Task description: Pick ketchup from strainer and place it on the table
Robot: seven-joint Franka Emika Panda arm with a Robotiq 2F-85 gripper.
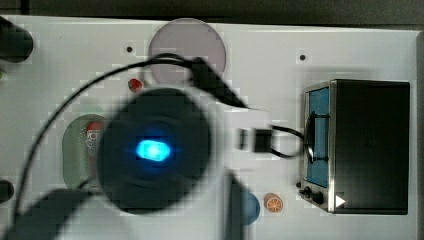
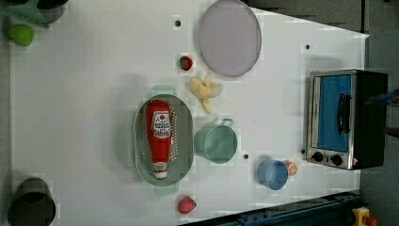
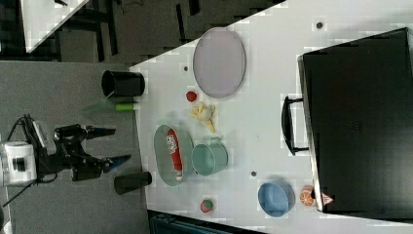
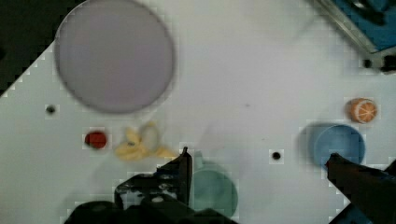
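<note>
Spread wide and gripping nothing, the claw (image 3: 111, 144) is hanging high above the worktop at the right view's left, its two dark fingers (image 3: 100, 130) pointing toward the strainer (image 3: 164, 135) but remaining well apart from it. On the wrist view both fingertips are framing a green cup (image 4: 212, 191) far below. The ketchup (image 2: 159, 136) is lying lengthwise inside the strainer, label up, its white cap pointing toward the left view's bottom. The strainer is sitting on the white worktop (image 2: 84, 94), and the green cup, which carries a small handle, is standing just beside it on the left view's right. A peeled banana (image 2: 205, 90) is lying near the strainer's upper end in the left view, with a small strawberry (image 2: 186, 62) next to it and a round greyish-lilac plate (image 2: 229, 37) beyond. A second strawberry (image 2: 187, 205) is resting near the worktop's edge at the left view's bottom. A blue bowl (image 2: 272, 173) and an orange slice (image 2: 291, 167) are sitting close together beside a toaster oven (image 2: 346, 118) at the left view's right. In the top view the arm's blurred body (image 1: 155, 150) is covering the right side of the strainer, leaving part of the bottle showing at the top view's left.
</note>
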